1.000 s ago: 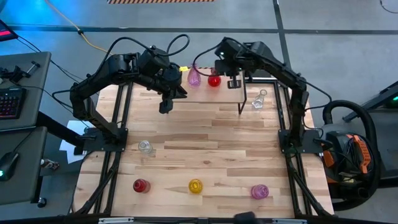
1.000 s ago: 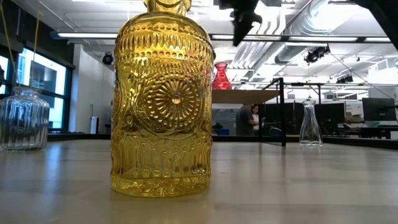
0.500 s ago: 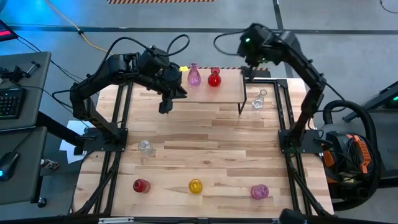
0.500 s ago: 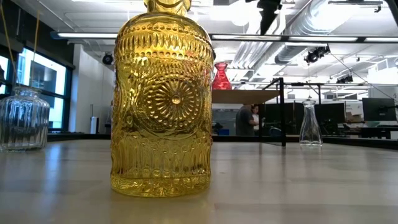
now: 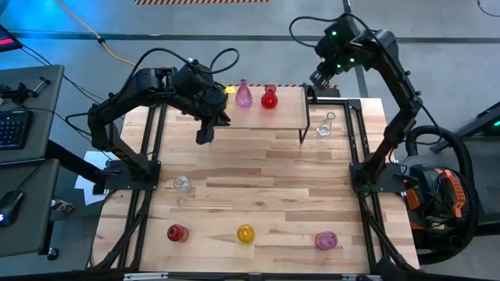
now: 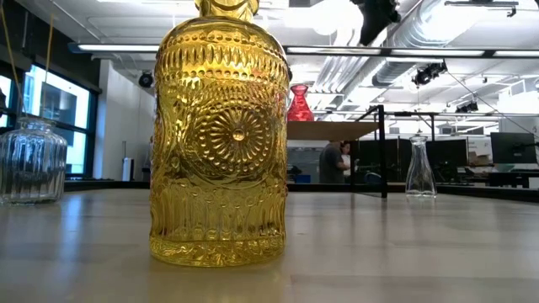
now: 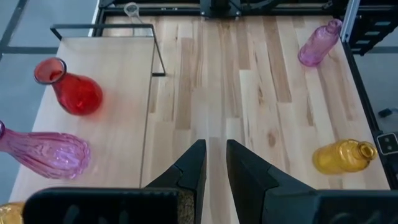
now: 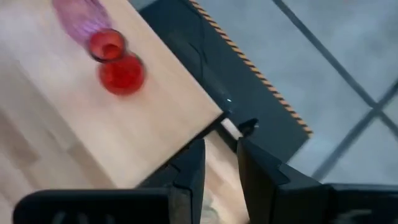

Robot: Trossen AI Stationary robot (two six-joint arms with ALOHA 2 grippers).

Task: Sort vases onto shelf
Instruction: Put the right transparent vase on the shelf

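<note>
Here the shelf (image 5: 269, 109) at the table's (image 5: 258, 179) far edge carries a pink vase (image 5: 244, 94) beside a red vase (image 5: 269, 98), both upright. The right pincer (image 5: 319, 78) hangs empty, fingers narrowly parted, past the shelf's right end. The left pincer (image 5: 205, 134), equally narrow and empty, hovers just off the shelf's left front corner.

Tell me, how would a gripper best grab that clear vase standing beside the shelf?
Probably by its narrow neck, coming straight down from above. The clear vase stands upright, slim enough there for two fingers, and the shelf leg stands close beside it, crowding a sideways approach.
</note>
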